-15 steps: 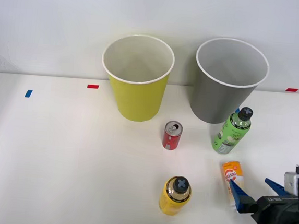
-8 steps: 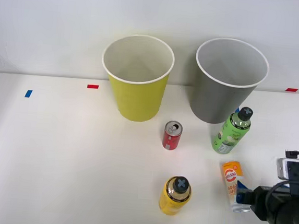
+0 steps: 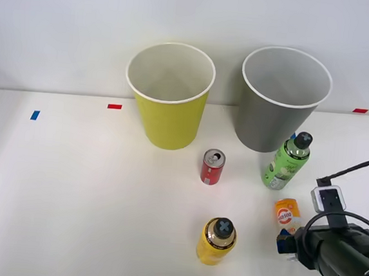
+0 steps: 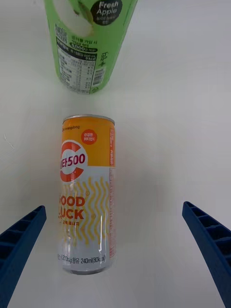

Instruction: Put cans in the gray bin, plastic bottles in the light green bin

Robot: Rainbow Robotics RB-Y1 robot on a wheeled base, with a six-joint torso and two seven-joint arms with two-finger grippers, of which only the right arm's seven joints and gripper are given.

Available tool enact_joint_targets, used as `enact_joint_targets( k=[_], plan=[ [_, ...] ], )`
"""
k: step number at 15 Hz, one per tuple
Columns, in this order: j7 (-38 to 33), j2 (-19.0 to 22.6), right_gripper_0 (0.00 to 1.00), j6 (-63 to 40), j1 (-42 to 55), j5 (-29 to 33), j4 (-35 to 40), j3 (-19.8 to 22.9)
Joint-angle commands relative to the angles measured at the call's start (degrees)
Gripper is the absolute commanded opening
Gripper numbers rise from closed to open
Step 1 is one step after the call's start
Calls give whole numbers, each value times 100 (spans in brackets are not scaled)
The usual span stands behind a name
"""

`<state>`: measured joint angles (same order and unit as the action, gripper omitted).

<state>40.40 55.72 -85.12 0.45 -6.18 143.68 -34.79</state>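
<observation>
The slim orange-and-white can (image 3: 286, 213) (image 4: 86, 192) lies on its side on the white table, right of centre. My right gripper (image 3: 284, 242) (image 4: 114, 211) hovers over its near end, open, with the blue fingers (image 4: 21, 250) on either side of the can and apart from it. Just beyond the can stands the green plastic bottle (image 3: 287, 161) (image 4: 89, 43). The red can (image 3: 213, 166) is upright at mid-table, and the yellow bottle (image 3: 216, 241) stands nearer the front. At the back are the light green bin (image 3: 166, 120) and the gray bin (image 3: 263, 129).
Small red tape marks (image 3: 114, 107) and a blue one (image 3: 35, 115) are stuck on the table. A black cable (image 3: 356, 167) loops from my wrist on the right. The table's left half is bare white surface.
My right arm has stayed over the orange-and-white can's near end, and the wrist has turned so the fingers straddle it. The cans and bottles have stayed put.
</observation>
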Motion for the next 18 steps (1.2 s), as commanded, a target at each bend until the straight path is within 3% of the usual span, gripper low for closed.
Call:
enact_joint_targets(
  k=[1, 5, 18],
  plan=[
    [-129, -35, 98, -5, -335, -498, -385, -2],
    [-173, -404, 98, -14, -599, -498, -851, -2],
    [-67, -712, 98, 364, -915, -498, -1712, -2]
  ],
)
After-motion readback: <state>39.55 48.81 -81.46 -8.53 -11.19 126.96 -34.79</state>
